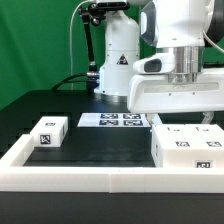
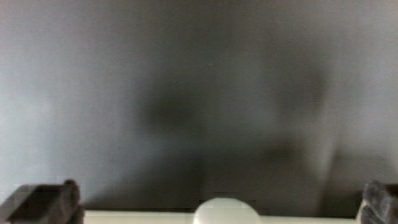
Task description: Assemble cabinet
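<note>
The white box-shaped cabinet body (image 1: 187,148) stands at the exterior view's right and carries black-and-white tags on its front. A smaller white tagged block (image 1: 50,132) lies apart at the exterior view's left. My gripper (image 1: 182,120) hangs low just behind the cabinet body's rear edge. In the wrist view the gripper (image 2: 217,206) is open wide, with dark fingers (image 2: 43,204) at both edges and nothing between them. A pale strip with a rounded white bump (image 2: 226,212), probably the top of the body, shows below the jaws. The view is blurred.
The marker board (image 1: 113,120) lies flat behind the black work mat. A low white border rail (image 1: 95,177) runs along the front and the left side. The white robot base (image 1: 119,60) stands at the back, against a green backdrop.
</note>
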{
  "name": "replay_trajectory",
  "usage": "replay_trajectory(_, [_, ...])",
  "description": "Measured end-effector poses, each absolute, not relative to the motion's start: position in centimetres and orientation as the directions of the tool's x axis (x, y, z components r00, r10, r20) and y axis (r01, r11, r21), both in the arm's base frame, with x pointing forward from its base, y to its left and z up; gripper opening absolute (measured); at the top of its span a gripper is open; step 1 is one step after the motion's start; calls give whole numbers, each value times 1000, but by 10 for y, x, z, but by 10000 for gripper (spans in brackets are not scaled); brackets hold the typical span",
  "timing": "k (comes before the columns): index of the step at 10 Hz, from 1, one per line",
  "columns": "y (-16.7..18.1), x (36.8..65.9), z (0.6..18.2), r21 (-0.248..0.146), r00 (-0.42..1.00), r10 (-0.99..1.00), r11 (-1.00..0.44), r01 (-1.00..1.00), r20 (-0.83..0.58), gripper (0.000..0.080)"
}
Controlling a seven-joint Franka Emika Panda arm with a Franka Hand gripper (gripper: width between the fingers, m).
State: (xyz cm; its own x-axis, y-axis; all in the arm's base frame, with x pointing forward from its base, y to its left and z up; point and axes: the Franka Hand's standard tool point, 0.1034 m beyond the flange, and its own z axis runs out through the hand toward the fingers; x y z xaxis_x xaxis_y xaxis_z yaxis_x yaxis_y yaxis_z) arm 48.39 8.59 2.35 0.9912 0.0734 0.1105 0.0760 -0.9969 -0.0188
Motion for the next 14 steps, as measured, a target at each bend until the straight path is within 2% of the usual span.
replay_trajectory(4, [85, 489, 6, -17, 992, 65, -998, 67, 109, 797])
replay_trajectory(13, [91, 494, 6, -18, 991, 71, -997, 74, 117, 797])
replay_trajectory(14, [86, 498, 5, -10, 985, 83, -996, 86, 154, 797])
